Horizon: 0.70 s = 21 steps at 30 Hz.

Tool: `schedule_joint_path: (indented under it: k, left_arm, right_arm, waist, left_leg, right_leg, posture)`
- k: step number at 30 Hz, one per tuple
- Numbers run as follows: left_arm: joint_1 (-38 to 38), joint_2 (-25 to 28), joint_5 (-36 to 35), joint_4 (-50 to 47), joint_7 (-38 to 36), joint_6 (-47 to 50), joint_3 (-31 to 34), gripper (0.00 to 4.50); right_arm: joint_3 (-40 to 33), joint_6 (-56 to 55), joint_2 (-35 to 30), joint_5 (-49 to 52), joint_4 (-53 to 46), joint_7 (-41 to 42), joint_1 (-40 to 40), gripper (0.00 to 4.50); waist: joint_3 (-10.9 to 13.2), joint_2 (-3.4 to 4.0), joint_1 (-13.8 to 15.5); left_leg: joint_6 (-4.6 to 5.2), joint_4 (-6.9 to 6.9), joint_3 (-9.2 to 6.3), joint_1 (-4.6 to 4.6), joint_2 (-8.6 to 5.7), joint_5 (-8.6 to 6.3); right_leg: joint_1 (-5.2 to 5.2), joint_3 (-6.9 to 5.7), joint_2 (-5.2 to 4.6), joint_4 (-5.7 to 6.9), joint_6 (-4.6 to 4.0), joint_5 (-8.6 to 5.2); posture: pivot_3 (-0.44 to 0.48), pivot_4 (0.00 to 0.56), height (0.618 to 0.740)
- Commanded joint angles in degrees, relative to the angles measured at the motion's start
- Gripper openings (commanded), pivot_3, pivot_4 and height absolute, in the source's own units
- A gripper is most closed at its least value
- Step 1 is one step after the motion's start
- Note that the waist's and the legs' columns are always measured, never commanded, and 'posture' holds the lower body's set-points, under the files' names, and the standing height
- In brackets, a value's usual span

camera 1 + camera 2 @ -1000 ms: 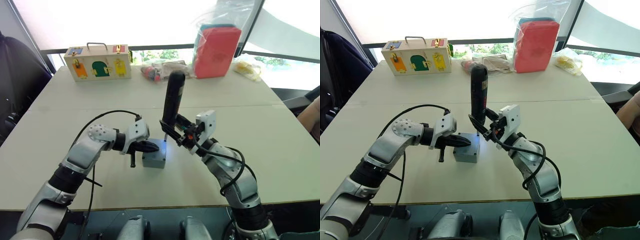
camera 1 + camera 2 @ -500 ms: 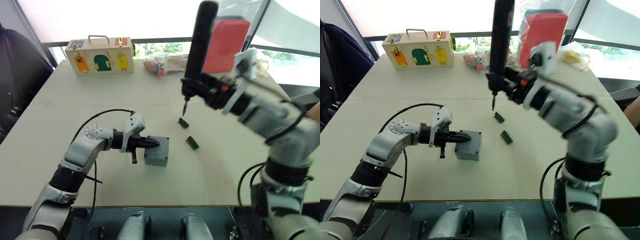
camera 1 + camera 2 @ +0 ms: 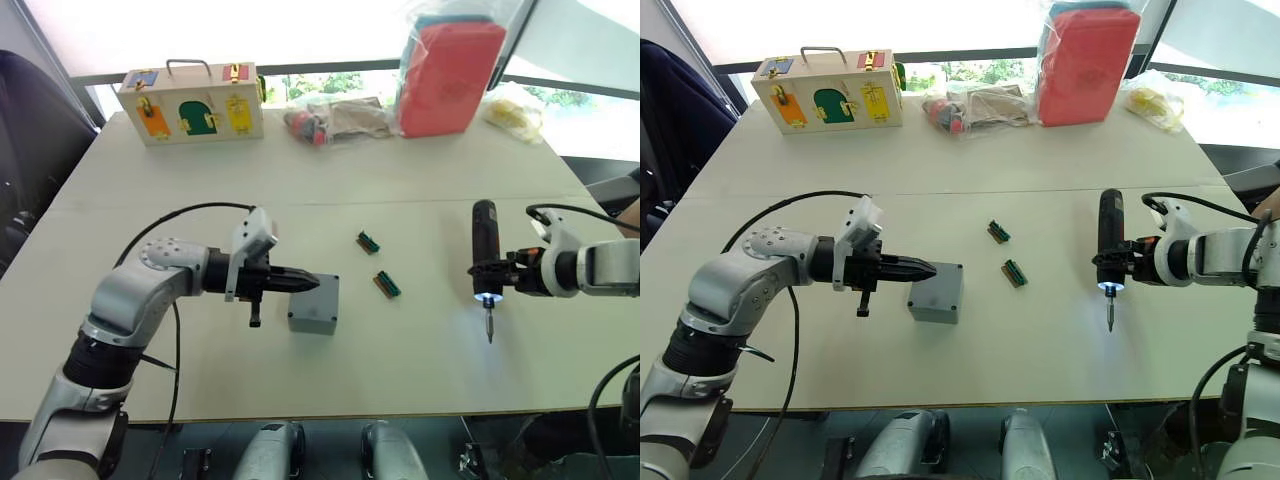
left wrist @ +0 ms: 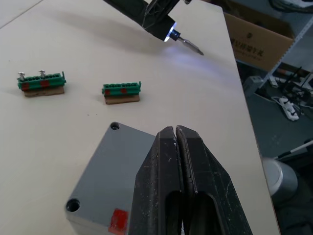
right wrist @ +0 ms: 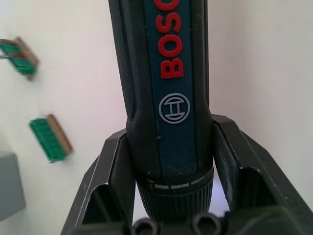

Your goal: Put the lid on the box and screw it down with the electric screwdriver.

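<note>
The grey box (image 3: pixel 312 318) stands mid-table with the grey lid (image 4: pixel 102 171) lying on top of it, a red mark at one corner. My left gripper (image 3: pixel 310 283) is shut, and its tips lie over the lid's top from the left, clear of it. Far to the right, my right gripper (image 3: pixel 497 272) is shut on the black electric screwdriver (image 3: pixel 485 250), its fingers (image 5: pixel 115 161) on both sides of the barrel. The tool hangs low over the table with its tip light on and its bit pointing toward the near edge.
Two green terminal strips (image 3: pixel 368 242) (image 3: pixel 387 285) lie between the box and the screwdriver. A wooden latch box (image 3: pixel 190 103), a red bag (image 3: pixel 450 75) and several plastic bags line the far edge. A person's arm shows at the far right.
My right arm lifted the screwdriver away from the box's corner, swung it high, then brought it down to the right, low over the table. The left gripper rose a little, still over the lid.
</note>
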Motion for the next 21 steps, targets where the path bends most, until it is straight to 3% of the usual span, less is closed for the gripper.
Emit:
schedule_joint_path:
  k: [1, 8, 10, 12, 15, 21]
  left_arm:
    - [0.8, -0.6, -0.5, -3.2, 1.4, -0.9, -0.2, 0.0]
    - [2.7, -1.5, -0.7, -1.0, 1.4, -1.6, -0.3, 0.0]
    - [2.7, -1.4, -0.5, 0.1, 1.6, -2.1, 0.1, 0.0]
    - [2.3, -1.4, -0.3, 0.8, 2.1, -2.4, 0.4, 0.0]
    - [1.7, -1.3, -0.6, 1.3, 2.7, -2.3, 1.2, 0.0]
    - [0.6, -0.4, -0.7, 2.5, 2.9, -2.3, 2.6, 0.0]
  right_arm:
    - [3.4, 0.4, -3.6, 4.5, -1.5, 0.9, -2.4, 1.8]
    - [8.8, 0.4, -3.9, 0.9, -1.6, 1.5, -1.4, 1.8]
    - [8.9, 0.4, -3.6, -2.1, -2.1, 2.0, -1.8, 2.8]
    - [9.1, 0.4, -3.6, -4.0, -3.2, 3.0, -2.0, 3.27]
    - [9.7, 0.4, -3.8, -5.5, -5.4, 4.7, -1.6, 4.33]
    - [8.7, 0.4, -3.8, -9.5, -10.1, 8.2, 0.1, 4.45]
  waist:
    - [0.1, -0.01, -0.2]
    - [0.2, 0.02, 0.0]
    - [0.2, 0.01, 0.2]
    - [0.2, 0.01, 0.3]
    - [0.2, 0.0, 0.3]
    - [0.2, 0.0, 0.2]
  left_leg:
    - [-0.01, 0.02, -0.01, 0.02, 0.04, 0.0]
    - [0.01, 0.42, -0.06, 0.01, 0.09, 0.0]
    - [0.08, 0.53, -0.06, -0.04, 0.06, -0.04]
    - [0.14, 0.62, -0.06, -0.06, 0.04, -0.08]
    - [0.16, 0.68, -0.06, -0.05, 0.01, -0.09]
    - [0.15, 0.68, -0.08, -0.05, 0.02, -0.09]
  right_leg:
    - [0.01, 0.0, 0.02, 0.04, 0.03, 0.02]
    - [0.06, -0.01, 0.08, 0.29, 0.05, 0.04]
    - [0.07, -0.01, 0.07, 0.29, 0.06, 0.05]
    - [0.14, -0.01, 0.06, 0.25, 0.11, 0.07]
    - [0.17, 0.0, 0.04, 0.21, 0.17, 0.11]
    - [0.16, 0.0, 0.04, 0.23, 0.18, 0.12]
  posture:
    - [0.0, 0.15, 0.74]
    - [0.0, 0.15, 0.74]
    - [0.0, 0.15, 0.74]
    - [0.0, 0.15, 0.74]
    - [0.0, 0.15, 0.74]
    - [0.0, 0.15, 0.74]
